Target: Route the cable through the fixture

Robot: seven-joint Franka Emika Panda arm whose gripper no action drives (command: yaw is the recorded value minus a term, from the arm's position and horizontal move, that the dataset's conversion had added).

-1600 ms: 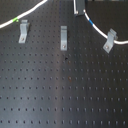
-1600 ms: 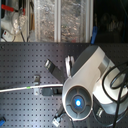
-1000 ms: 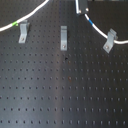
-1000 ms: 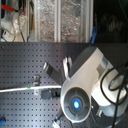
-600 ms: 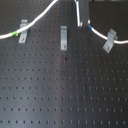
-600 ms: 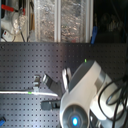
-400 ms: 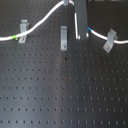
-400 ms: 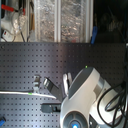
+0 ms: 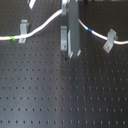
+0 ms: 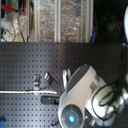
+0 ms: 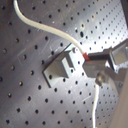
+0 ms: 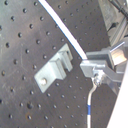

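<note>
- I see the gripper (image 9: 76, 53) low over the black perforated board (image 9: 60, 95) in the first exterior view, just beside the middle clip (image 9: 64, 39) of three grey clips.
- The cable (image 9: 42, 26) rises from the left clip (image 9: 23, 31) towards the gripper in the first exterior view, its green band (image 9: 11, 38) sitting just beside that clip.
- On the other side the cable runs down to the right clip (image 9: 109, 41), with the blue band (image 9: 90, 30) between gripper and clip.
- In the second wrist view the fingers (image 12: 102, 60) look pressed together on the white cord where it bends, though blur makes me less than sure.
- In the first wrist view the cable (image 11: 47, 27) passes by the upper right corner of the middle clip (image 11: 62, 65); it isn't in the slot.
- In the second exterior view the arm's white body (image 10: 82, 97) hides the gripper; only a stretch of cable (image 10: 20, 91) shows on the second exterior view's left.
</note>
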